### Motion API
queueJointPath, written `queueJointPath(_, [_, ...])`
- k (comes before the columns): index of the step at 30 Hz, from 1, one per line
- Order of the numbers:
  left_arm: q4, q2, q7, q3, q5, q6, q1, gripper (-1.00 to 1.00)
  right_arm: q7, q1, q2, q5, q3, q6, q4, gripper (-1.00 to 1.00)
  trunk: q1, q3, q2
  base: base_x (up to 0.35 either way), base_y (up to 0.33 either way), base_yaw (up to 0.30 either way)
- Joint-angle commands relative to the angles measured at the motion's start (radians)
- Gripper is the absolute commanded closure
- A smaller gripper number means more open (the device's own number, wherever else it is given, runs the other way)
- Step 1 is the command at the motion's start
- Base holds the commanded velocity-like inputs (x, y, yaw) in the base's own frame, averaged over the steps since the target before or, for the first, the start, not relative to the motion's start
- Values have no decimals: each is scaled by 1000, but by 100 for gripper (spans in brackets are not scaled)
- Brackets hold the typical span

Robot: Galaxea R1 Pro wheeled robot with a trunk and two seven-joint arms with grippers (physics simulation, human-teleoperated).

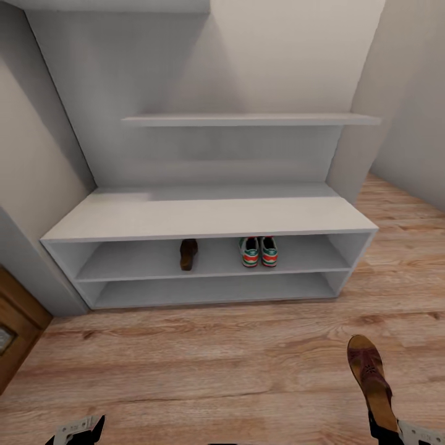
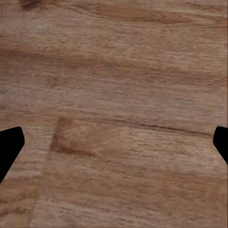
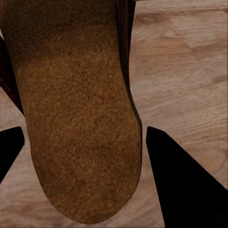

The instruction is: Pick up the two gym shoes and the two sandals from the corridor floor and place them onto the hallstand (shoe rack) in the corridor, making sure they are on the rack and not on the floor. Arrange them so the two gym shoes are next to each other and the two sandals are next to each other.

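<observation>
Wood-plank corridor floor (image 1: 204,364) fronts the pale-grey hallstand (image 1: 210,216), seemingly wall-backed.

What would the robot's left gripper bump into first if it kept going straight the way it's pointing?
Most likely the corridor floor. The left gripper points at bare wood planks, its fingers spread wide with nothing between them. How far off the floor is, the picture doesn't tell.

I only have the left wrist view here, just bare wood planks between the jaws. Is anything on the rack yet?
Observer: Yes. The two gym shoes sit side by side on the hallstand's upper shelf level.
Operator: And the sandals?
Observer: One sandal is on that same level, apart from the sneakers.
Operator: The other?
Observer: The second sandal is held by the right gripper, above the corridor floor.
</observation>
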Motion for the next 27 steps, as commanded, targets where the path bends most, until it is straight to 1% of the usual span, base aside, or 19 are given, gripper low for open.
queueJointPath(1, [2, 0, -10, 3, 10, 0, -1, -100, 10, -1, 1, 5, -9, -4, 0, 100, 0, -1, 0, 0, 309, 0])
queueJointPath(17, [2, 0, -11, 3, 10, 0, -1, -100, 10, -1, 1, 5, -8, -4, 0, 100, 0, -1, 0, -43, 309, 0])
queueJointPath(27, [2, 0, -11, 3, 10, 0, -1, -100, 10, -1, 2, 5, -8, -4, 0, 100, 0, -1, 0, -140, 298, 0])
